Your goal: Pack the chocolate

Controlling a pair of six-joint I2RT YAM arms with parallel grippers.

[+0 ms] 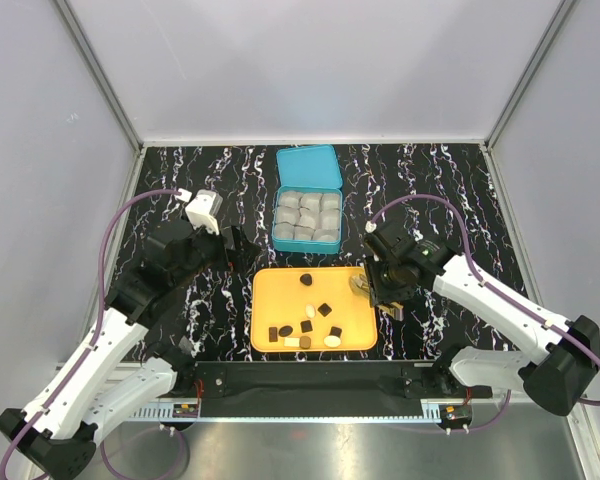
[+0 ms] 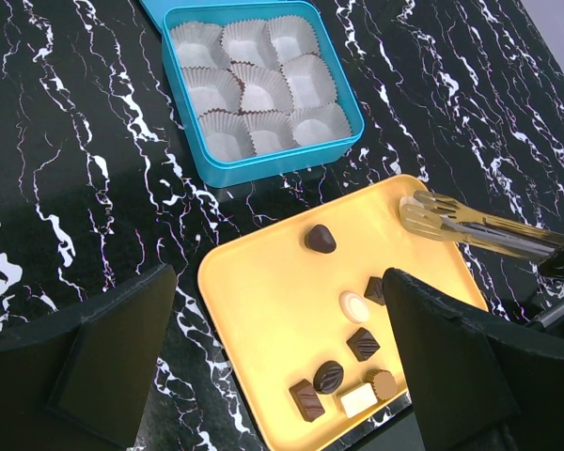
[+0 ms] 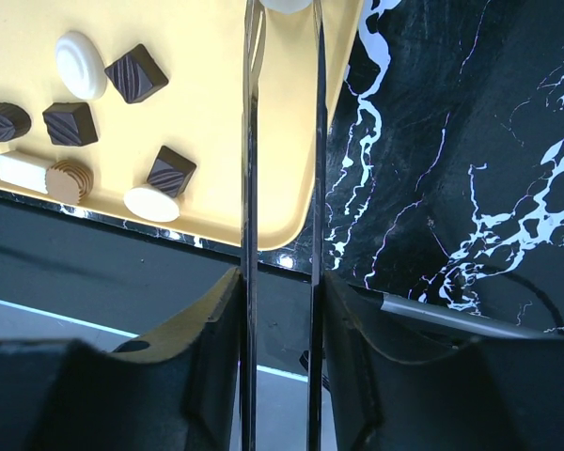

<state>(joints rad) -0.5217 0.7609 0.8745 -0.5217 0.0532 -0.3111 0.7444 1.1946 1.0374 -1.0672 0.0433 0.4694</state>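
Black marble-patterned tabletop with white veins [image 1: 450, 170], plain pale grey wall panels [image 1: 310, 60] on three sides, aluminium corner posts [image 1: 100, 75], brushed metal strip [image 1: 330, 445] along the near edge, soft even light

Black counter [image 2: 85, 169] veined white; teal tin [image 2: 263, 167] with white pleated paper cups [image 2: 254, 89]; orange tray [image 2: 263, 310]; chocolates [image 3: 136, 73] dark brown, striped, or cream; tongs [image 2: 470, 228] seemingly gold.

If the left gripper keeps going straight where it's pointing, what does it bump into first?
Most likely the teal tin. The left gripper is open and points over toward it at a slant, though depth is hard to judge.
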